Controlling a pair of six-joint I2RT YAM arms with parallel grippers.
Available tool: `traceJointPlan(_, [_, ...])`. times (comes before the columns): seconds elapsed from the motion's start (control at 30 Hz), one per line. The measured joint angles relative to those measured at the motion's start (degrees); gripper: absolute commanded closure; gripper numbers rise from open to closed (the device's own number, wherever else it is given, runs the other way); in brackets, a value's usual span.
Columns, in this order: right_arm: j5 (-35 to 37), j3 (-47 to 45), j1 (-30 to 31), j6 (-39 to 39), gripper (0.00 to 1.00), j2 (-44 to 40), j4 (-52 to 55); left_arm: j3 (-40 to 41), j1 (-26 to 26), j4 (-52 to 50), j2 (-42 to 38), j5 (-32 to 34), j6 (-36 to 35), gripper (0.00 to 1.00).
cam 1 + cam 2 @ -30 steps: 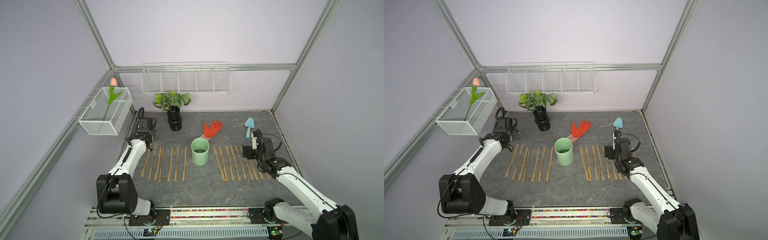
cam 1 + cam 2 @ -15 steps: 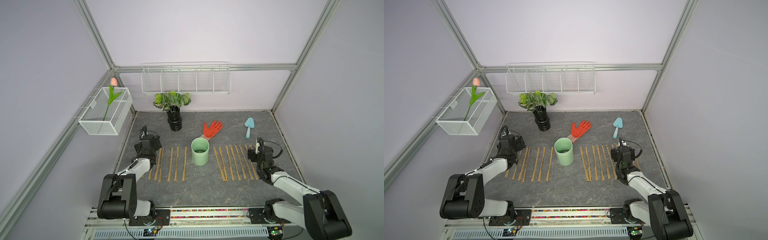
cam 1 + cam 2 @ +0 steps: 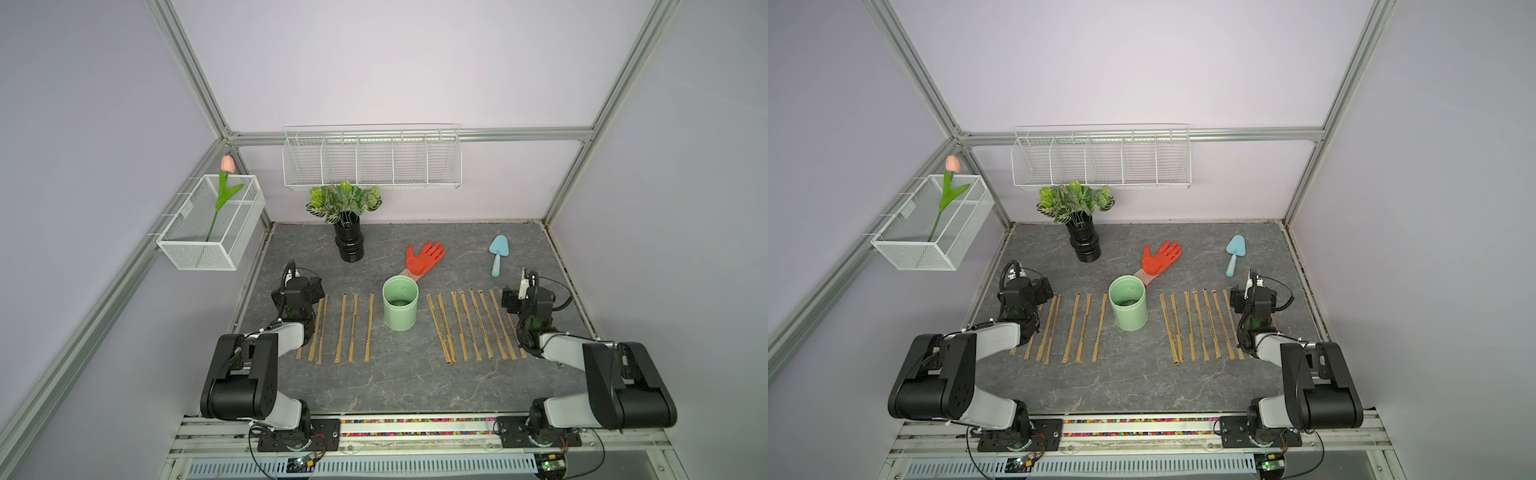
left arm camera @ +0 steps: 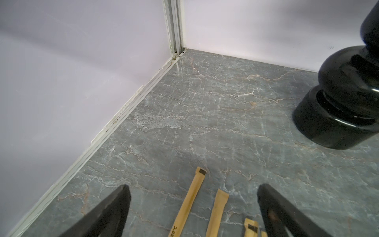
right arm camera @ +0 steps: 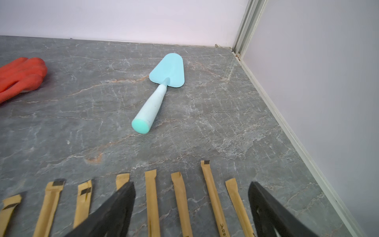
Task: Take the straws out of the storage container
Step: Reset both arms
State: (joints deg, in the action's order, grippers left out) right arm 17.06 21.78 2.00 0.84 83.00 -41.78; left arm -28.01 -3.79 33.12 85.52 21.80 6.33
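Both robot arms have come down over the grey marbled bench (image 3: 395, 386). They now sit folded low near their bases, the left arm (image 3: 297, 297) and the right arm (image 3: 528, 303) each over the outer edge of a row of straws. The straws (image 3: 353, 326) lie flat on the bench in two rows, one on each side of the storage container (image 3: 400, 311). The container stands upright in the middle between the rows, and nothing sticks out of it. Judging by this, the emptying looks finished and the arms appear to be retiring.

In the wrist views the left jaws and the right jaws stand wide apart and hold nothing; the ends of the straws (image 5: 152, 192) lie on the bench below them.

In both top views the jaws are hidden under the wrists. Each arm covers the outermost straws, so they cannot be counted. The container's floor is dark, so something small left inside cannot be ruled out
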Motion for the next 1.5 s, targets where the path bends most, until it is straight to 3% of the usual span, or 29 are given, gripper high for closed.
traceJointPlan(0.13, [-1.7, -0.09, -0.7, -0.39, 0.11, 4.2, -4.0, 2.25, 0.0, 3.28, 0.0, -0.42, -0.22, 0.01])
traceJointPlan(0.43, [-3.21, -0.2, -0.79, -0.42, 0.11, 4.46, -7.21, 2.86, 0.0, 8.66, 0.09, -2.32, -1.14, 0.01])
traceJointPlan(1.5, [-3.96, -0.2, -0.79, -0.42, 0.11, 4.46, -7.87, 3.02, 0.0, 9.9, 0.22, -2.78, -1.51, 0.01])
